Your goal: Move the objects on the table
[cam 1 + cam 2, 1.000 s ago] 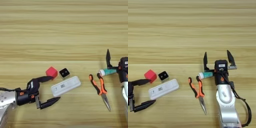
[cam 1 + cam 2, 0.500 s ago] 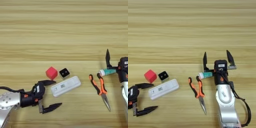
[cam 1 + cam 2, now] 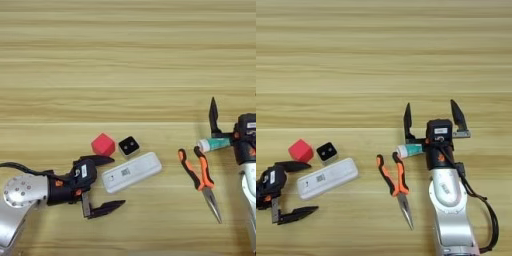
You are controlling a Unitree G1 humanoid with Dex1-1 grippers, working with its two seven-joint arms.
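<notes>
Left gripper had slid right, jaws wide and empty at the long white rectangular device, probably needing closure next; right gripper parked open, empty.

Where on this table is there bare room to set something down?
The whole far half of the table beyond the red cube and tube is bare. A smaller gap lies between the white device and pliers. The near-left cluster is crowded.

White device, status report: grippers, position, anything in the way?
Left gripper open, spanning the left end of the white device. Right gripper open, parked over the tube. Red cube and black cube close behind the device.
</notes>
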